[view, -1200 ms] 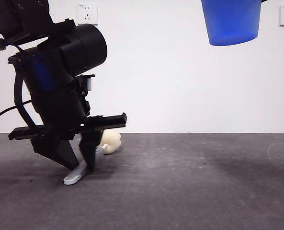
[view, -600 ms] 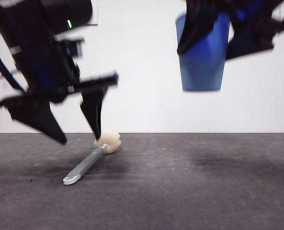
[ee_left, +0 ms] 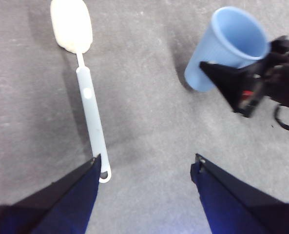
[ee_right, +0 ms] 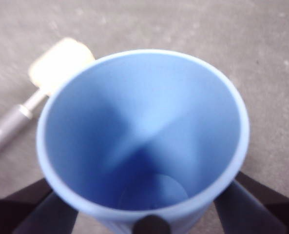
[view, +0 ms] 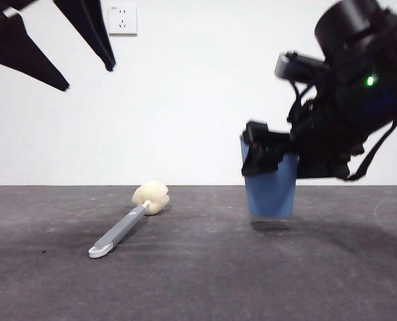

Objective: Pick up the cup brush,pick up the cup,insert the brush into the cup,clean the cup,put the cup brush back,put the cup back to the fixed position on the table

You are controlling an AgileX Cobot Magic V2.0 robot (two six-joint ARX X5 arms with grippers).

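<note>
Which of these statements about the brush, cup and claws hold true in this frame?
1. The cup brush lies flat on the table. True.
2. The left claw grips the brush. False: it is open, above the brush, holding nothing.
3. The right claw holds the cup. True.
4. The cup lies on its side. False: it is upright, mouth up.
5. The sponge head is inside the cup. False: the brush lies apart from the cup.

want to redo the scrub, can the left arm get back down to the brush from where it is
Probably yes. The left tool hangs open above the brush, which lies flat on the table with nothing over it. The right tool and cup sit well off to the side.
</note>
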